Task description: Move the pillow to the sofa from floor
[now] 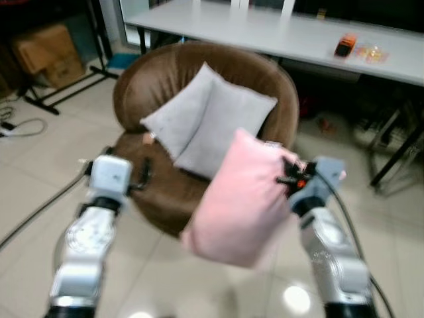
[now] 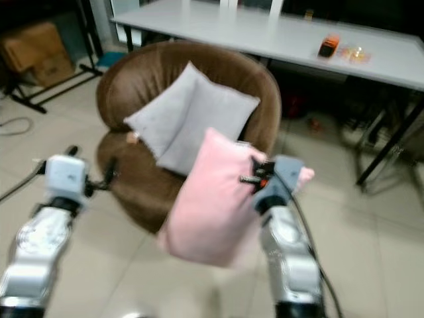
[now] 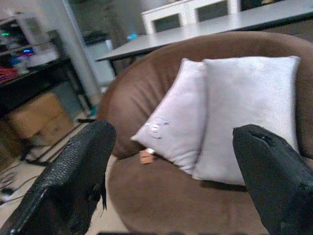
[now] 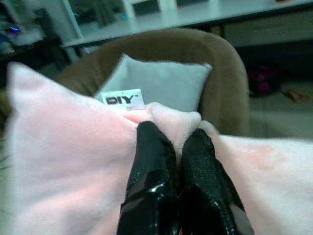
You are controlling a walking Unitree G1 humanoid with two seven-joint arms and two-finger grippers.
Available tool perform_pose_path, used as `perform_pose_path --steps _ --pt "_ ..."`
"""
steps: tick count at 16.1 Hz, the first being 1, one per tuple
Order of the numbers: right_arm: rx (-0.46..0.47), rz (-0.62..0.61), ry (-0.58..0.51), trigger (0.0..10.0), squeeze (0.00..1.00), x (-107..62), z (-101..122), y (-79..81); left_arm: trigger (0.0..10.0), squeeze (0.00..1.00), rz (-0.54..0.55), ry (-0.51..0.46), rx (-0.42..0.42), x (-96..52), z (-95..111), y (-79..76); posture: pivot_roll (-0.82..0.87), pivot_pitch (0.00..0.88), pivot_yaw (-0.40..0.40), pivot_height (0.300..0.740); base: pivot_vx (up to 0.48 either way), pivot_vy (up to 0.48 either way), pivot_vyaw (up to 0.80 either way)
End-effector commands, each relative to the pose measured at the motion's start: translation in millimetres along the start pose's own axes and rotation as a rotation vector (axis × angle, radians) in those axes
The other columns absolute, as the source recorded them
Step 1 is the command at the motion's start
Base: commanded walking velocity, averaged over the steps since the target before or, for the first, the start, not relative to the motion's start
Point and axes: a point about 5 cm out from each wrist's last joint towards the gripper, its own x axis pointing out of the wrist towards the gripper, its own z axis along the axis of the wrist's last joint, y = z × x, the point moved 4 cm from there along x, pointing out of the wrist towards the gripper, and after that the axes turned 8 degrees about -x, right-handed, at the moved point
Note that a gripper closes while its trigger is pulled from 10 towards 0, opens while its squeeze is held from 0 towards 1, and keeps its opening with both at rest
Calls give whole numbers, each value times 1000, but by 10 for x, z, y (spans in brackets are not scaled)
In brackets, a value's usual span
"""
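In front of the brown sofa [image 1: 192, 192], right end effector [image 4: 172, 147] pinched shut on pink pillow [image 1: 242, 199] (held aloft), left end effector [image 3: 171, 161] wide open, empty.

Grey cushions [image 1: 205, 122] crowd the sofa [image 1: 165, 192] seat's back.

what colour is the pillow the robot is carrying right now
Pale pink. The pillow pinched in the right tool shows best in the left eye view.

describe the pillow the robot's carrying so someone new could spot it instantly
Find the round brown armchair in front of the long white table. Just before its seat, the pink pillow hangs in the air, pinched at its top edge by the right hand. The two pillows on the seat are light grey.
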Motion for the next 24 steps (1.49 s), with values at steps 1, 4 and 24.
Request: perform_pose_path --steps 1,4,24 --pt "7 4 -50 10000 0 20 129 16 10000 0 3 2 9 4 12 43 2 0 -18 740 0 386 0" --pt "10 7 -47 10000 0 18 118 30 10000 0 4 2 11 1 13 55 5 0 -19 740 0 389 0" --pt "-15 78 -7 10000 0 13 33 139 10000 0 -51 -13 -9 -38 43 32 12 0 -21 740 51 213 80"
